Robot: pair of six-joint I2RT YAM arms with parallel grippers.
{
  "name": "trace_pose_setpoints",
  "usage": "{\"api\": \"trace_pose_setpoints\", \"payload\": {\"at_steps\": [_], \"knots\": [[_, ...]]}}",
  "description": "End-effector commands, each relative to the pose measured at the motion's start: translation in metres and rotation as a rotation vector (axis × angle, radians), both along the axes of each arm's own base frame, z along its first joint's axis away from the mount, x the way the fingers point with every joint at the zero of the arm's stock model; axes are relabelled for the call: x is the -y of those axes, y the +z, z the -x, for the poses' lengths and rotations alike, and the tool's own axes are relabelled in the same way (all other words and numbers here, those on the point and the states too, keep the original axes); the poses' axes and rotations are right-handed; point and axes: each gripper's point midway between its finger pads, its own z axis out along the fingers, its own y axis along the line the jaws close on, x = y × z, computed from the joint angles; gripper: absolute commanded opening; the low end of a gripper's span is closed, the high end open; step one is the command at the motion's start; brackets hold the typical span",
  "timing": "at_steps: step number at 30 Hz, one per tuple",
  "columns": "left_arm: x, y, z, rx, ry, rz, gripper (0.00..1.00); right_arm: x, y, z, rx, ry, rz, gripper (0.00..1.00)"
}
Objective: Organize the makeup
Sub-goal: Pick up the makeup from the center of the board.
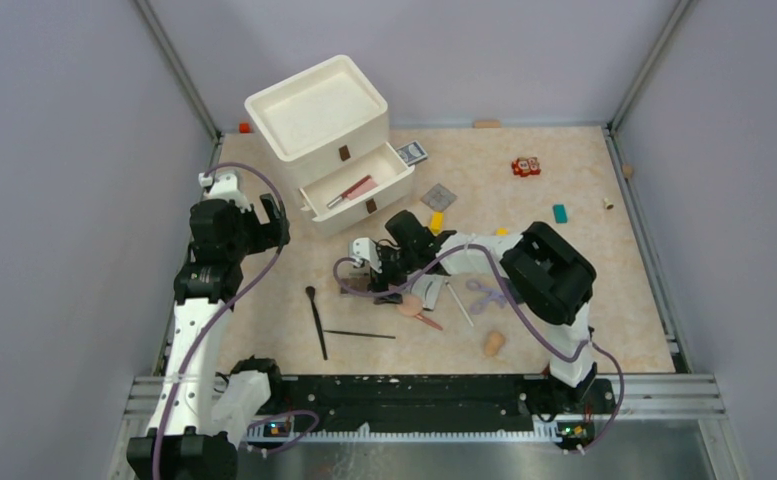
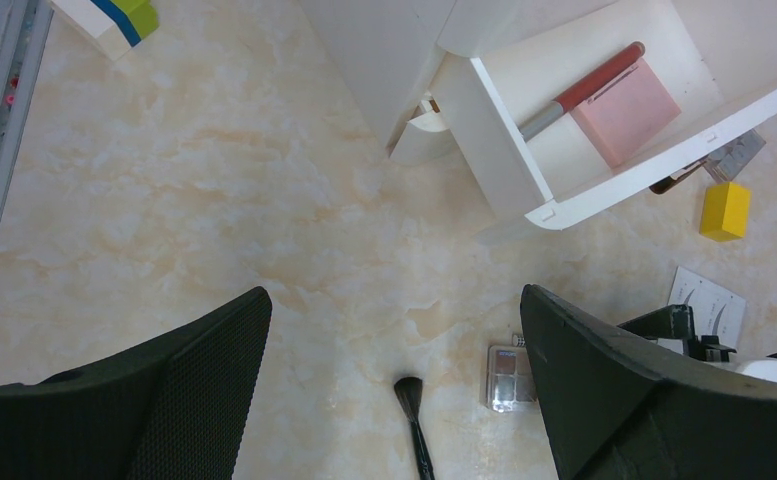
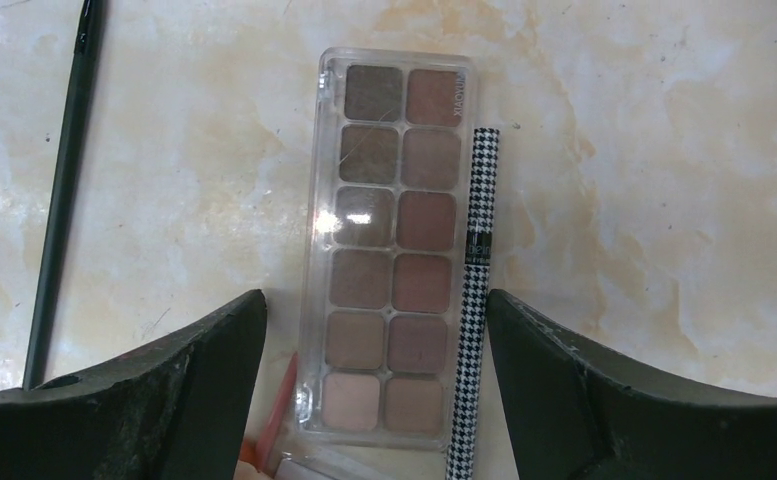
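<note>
My right gripper (image 3: 376,300) is open, low over the table, with its jaws on either side of the brown eyeshadow palette (image 3: 389,240). A houndstooth pencil (image 3: 472,300) lies along the palette's right edge and a thin black brush (image 3: 64,190) lies to its left. My left gripper (image 2: 394,295) is open and empty, above bare table to the left of the open drawer (image 2: 494,150). The drawer holds the pink compact (image 2: 626,110) and a red-handled brush (image 2: 589,88). A black brush (image 1: 316,322), purple curler (image 1: 484,293), peach sponge (image 1: 493,343) and puff (image 1: 409,305) lie on the table.
The white drawer unit (image 1: 319,105) stands at the back left. A yellow block (image 1: 436,221), a teal block (image 1: 560,213), a red item (image 1: 525,166) and a patterned card box (image 1: 412,152) lie behind the right arm. Walls close in both sides.
</note>
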Motion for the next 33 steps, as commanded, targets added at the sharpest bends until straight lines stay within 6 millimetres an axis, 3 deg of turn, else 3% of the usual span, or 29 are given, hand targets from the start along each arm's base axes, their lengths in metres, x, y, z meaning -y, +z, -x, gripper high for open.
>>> {"api": "trace_pose_setpoints", "payload": {"at_steps": [1,9,15,21,27,33], "knots": [[-0.001,0.017,-0.005,0.067,-0.006,-0.007,0.99,-0.001,-0.004,-0.002,-0.032,0.008,0.016,0.77],[-0.001,0.017,-0.005,0.067,-0.007,-0.006,0.99,0.007,0.001,0.020,-0.040,0.030,0.021,0.74],[-0.001,0.017,-0.006,0.068,-0.008,-0.005,0.99,0.013,-0.007,0.038,-0.009,0.035,0.054,0.74],[0.001,0.016,-0.006,0.065,-0.017,-0.001,0.99,0.016,-0.007,0.034,0.068,-0.011,0.061,0.77],[0.001,0.015,-0.006,0.062,-0.017,0.000,0.99,0.009,0.016,0.017,0.179,-0.055,0.009,0.79],[0.001,0.014,-0.007,0.060,-0.016,0.000,0.99,0.002,0.029,0.024,0.165,-0.020,-0.031,0.78]]}}
